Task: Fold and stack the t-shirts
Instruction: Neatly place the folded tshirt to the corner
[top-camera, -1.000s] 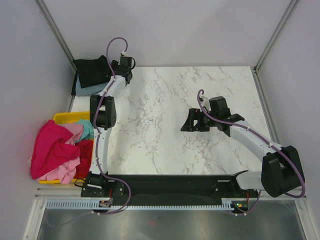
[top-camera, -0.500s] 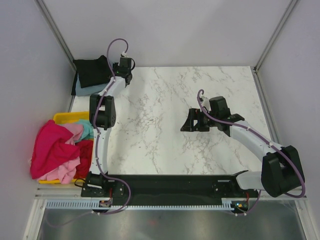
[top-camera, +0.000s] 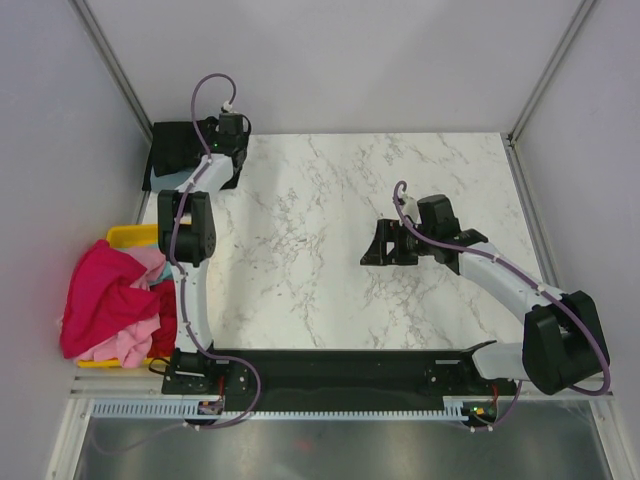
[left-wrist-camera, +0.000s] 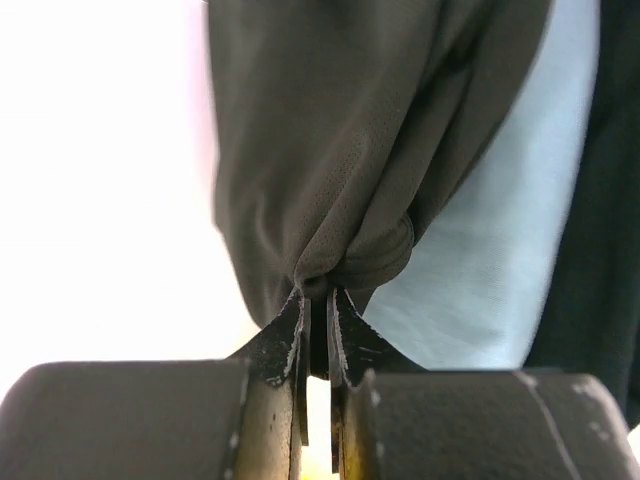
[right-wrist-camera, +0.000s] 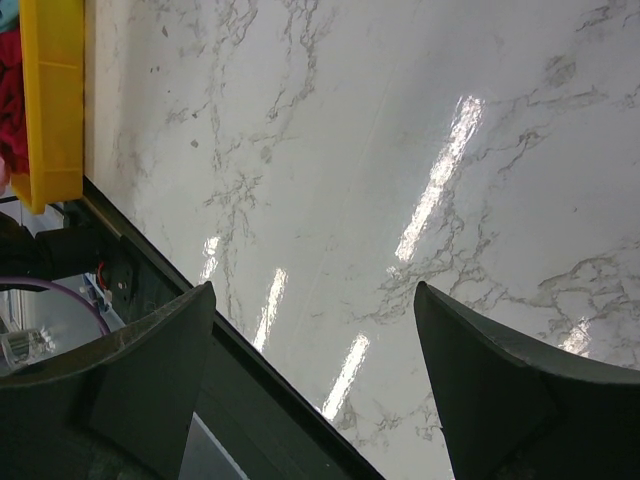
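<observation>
A black t-shirt (top-camera: 176, 148) lies on a grey-blue t-shirt (top-camera: 172, 181) at the table's far left corner. My left gripper (top-camera: 217, 150) is shut on a bunched fold of the black t-shirt (left-wrist-camera: 350, 150), right at its fingertips (left-wrist-camera: 318, 296); the grey-blue cloth (left-wrist-camera: 500, 250) shows behind. Magenta (top-camera: 100, 292), pink (top-camera: 130, 346), teal (top-camera: 168, 266) and red (top-camera: 171, 312) shirts are heaped in a yellow bin. My right gripper (top-camera: 378, 243) hovers open over bare marble in mid-table, nothing between its fingers (right-wrist-camera: 312, 290).
The yellow bin (top-camera: 128, 236) stands at the table's left edge, its corner also in the right wrist view (right-wrist-camera: 55, 100). White walls close in the back and both sides. The arms' black base rail (top-camera: 340, 368) runs along the near edge.
My left gripper has closed on the black t-shirt's fold and shifted left with it, and the shirt's right part now hangs bunched from the gripper. The right arm has not moved.
</observation>
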